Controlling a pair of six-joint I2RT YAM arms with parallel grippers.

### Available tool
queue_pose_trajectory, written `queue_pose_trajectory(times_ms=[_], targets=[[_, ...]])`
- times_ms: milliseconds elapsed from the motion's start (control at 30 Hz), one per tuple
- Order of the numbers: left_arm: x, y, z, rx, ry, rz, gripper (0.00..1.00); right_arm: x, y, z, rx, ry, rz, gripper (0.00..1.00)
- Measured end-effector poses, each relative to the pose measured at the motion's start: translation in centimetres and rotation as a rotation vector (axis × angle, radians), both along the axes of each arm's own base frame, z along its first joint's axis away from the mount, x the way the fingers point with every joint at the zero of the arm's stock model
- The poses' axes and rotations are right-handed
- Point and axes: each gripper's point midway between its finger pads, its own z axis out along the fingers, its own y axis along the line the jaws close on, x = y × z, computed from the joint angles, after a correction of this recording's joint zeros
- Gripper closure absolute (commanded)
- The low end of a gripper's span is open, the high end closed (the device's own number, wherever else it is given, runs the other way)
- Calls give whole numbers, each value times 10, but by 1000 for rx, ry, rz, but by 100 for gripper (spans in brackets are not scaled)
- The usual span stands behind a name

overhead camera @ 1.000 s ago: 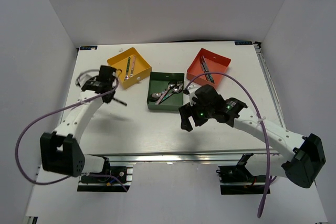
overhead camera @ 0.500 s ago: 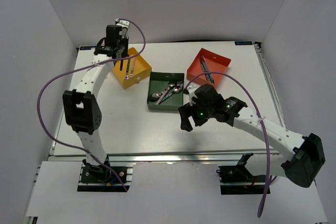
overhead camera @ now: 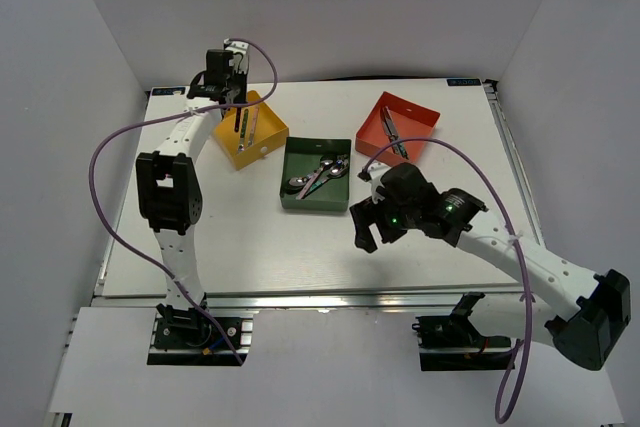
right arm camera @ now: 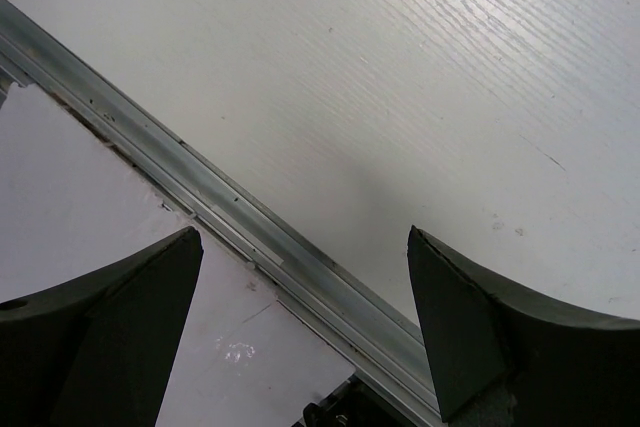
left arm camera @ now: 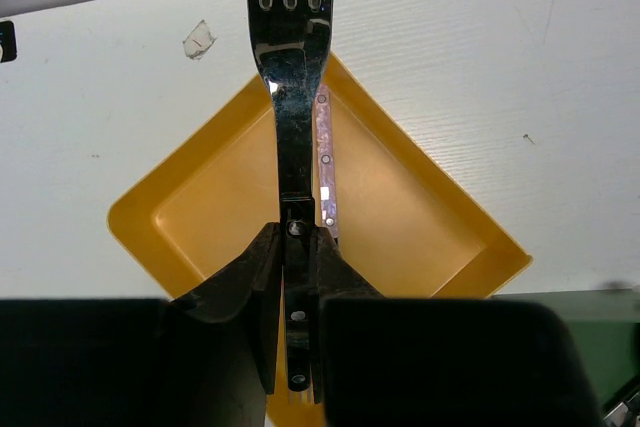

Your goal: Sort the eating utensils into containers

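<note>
- Over the yellow tray (overhead camera: 228, 145), at the far left of the table (overhead camera: 250, 242): grips a fork (left arm camera: 291, 67) with the left gripper (left arm camera: 296, 247), both fingers clenched on the handle just behind the neck.
- Holds the fork in the air above this tray, hanging down from the fingers in the top view. In the wrist view, points the tines away from the camera, past the far corner of the tray and over the white table.
- Looks dark over the whole fork in the wrist view, so cannot tell the handle colour.
- On the floor of the yellow tray, just under the fork: has one pink-handled utensil (left arm camera: 325, 162) lying flat, almost parallel to the fork and a little to its right. Cannot tell which kind.
- Just right of the yellow tray, toward the middle: holds spoons (overhead camera: 318, 175) in the green tray (overhead camera: 332, 197), lying together and partly crossed.
- Farther right, toward the far edge: holds slim utensils (overhead camera: 391, 134) in the red tray (overhead camera: 415, 119), too small to tell the kind.
- Near the front-right corner of the green tray, not touching it: spreads the fingers of the right gripper (overhead camera: 366, 231) wide, with nothing between them.
- Below these fingers, in the right wrist view: shows only the white table surface and the metal rail (right arm camera: 230, 209) along the front edge.
</note>
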Motion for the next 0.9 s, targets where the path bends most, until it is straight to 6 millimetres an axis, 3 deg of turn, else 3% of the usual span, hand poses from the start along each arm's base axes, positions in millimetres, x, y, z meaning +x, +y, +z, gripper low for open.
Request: queue_pose_trajectory(times_ms=[133,300,333,367,400,533,600,733,833,900], targets=[[1,-1,-1,-15,-14,11,80,2,1,-11,-39,30,-4,12],[-9,4,-24,-5,31,28,75,8,6,-15,-61,44,-10,12],[-11,5,-29,-5,40,30,64,9,7,-15,-61,43,-12,12],[-12,5,-33,-4,47,31,6,10,7,-14,-61,42,-13,12],[-14,6,-37,2,54,29,2,11,8,-13,-59,39,-14,12],[-20,8,-47,-10,74,44,2,15,11,-9,-56,33,-20,12],[-21,8,-42,-11,68,46,2,16,12,-9,-56,32,-21,12],[-22,11,-2,-25,-3,64,2,19,13,-8,-61,31,-28,12],[-24,18,57,-58,-116,121,2,26,14,-4,-68,12,-49,11],[-36,26,103,-93,-199,189,2,34,15,3,-65,-11,-82,11]])
